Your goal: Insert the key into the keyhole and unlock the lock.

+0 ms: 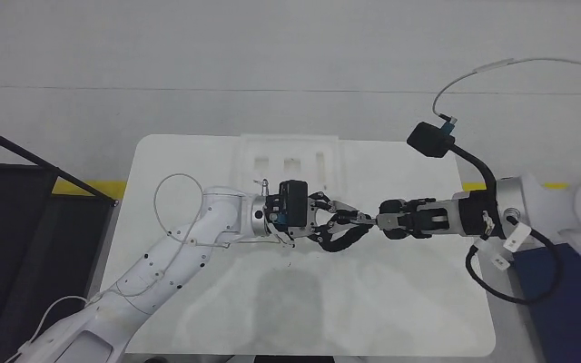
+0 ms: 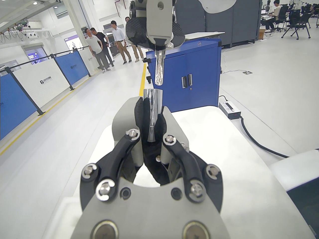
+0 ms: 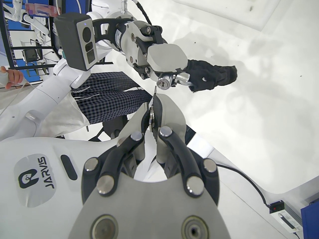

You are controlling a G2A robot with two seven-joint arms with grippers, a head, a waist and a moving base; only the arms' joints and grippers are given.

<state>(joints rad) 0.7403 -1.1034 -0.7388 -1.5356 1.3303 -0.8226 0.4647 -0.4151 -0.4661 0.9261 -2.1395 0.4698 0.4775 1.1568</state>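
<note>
Above table [image 1: 408, 299]: key [image 2: 159, 70] (apparently) faces lock [image 2: 152, 110].

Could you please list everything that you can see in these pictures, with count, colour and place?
key: 1, silver, held in the right gripper, tip pointing at the lock but apart from it
lock: 1, chrome, held in the left gripper, keyhole facing the key
table: 1, white, under both arms
tray: 1, white, at the table's far edge
cabinet: 1, blue, on the floor beyond the table
power adapter: 1, white and grey, by the table's edge
cable: 1, black, running from the power adapter
left gripper: 1, grey with black pads, shut on the lock
right gripper: 1, grey with black pads, shut on the key
</note>
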